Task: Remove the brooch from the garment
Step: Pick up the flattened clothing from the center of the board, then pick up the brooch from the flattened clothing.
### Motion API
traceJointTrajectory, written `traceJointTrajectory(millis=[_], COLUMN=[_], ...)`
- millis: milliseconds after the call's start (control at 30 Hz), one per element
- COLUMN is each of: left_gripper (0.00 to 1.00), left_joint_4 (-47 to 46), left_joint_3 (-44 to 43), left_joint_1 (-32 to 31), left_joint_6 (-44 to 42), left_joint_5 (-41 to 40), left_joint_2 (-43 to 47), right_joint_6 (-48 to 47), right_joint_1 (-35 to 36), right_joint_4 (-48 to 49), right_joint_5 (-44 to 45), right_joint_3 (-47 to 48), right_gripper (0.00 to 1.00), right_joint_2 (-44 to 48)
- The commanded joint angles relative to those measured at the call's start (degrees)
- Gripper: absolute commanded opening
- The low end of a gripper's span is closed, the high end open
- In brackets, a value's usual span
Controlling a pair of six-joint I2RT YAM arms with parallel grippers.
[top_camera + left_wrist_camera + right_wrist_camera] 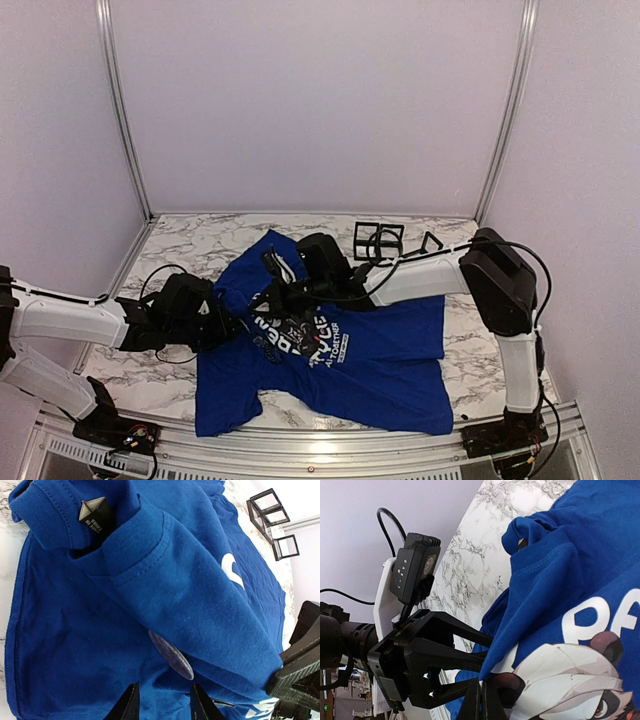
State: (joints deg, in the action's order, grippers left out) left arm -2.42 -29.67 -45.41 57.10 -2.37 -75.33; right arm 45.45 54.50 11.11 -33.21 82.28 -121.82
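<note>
1. A white, marble-patterned table point(170, 250) fills the lower half of the overhead view, with pale walls around it.
2. The garment point(390, 360), a royal-blue T-shirt, lies rumpled across the middle of the table. Its white lettering and panda graphic point(570, 680) face up, and its collar end points toward the upper left of the overhead view.
3. Your left arm point(70, 320) reaches in from the left edge. Your right arm point(420, 280) rises from the lower right corner and stretches leftward over the shirt. The two meet near the collar end.
4. Black wire cube frames point(378, 240) sit on the table behind the shirt, just above centre in the overhead view.
5. Your right gripper point(481, 702) is at the bottom edge of the right wrist view. Its fingers are pressed together on a fold of the blue fabric beside the panda, holding that fold up.
6. Your left gripper point(164, 707) is at the bottom edge of the left wrist view. Its fingers stand a narrow gap apart over the shirt, with nothing between them.
7. The brooch point(171, 656) is a small, glossy, purplish oval in the lower middle of the left wrist view. It sits on the shirt just above your left fingertips, with its upper edge tucked under the raised fold.
8. A black neck label point(95, 515) shows inside the collar at the upper left of that view.
</note>
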Motion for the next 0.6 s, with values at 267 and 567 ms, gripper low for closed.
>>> traceJointTrajectory(millis=[267, 567], left_gripper=[0.35, 0.23], left_joint_4=[-4.15, -6.38], left_joint_3=[0.69, 1.96], left_joint_1=[-0.65, -0.64], left_joint_6=[1.93, 3.97], left_joint_5=[-1.99, -2.64], left_joint_2=[-0.04, -2.59], right_joint_6=[0.86, 0.65], right_joint_1=[2.01, 2.18], right_joint_4=[0.71, 0.29], right_joint_5=[-1.09, -0.89], right_joint_3=[3.35, 2.92], right_gripper=[0.00, 0.00], right_joint_2=[-2.14, -1.76])
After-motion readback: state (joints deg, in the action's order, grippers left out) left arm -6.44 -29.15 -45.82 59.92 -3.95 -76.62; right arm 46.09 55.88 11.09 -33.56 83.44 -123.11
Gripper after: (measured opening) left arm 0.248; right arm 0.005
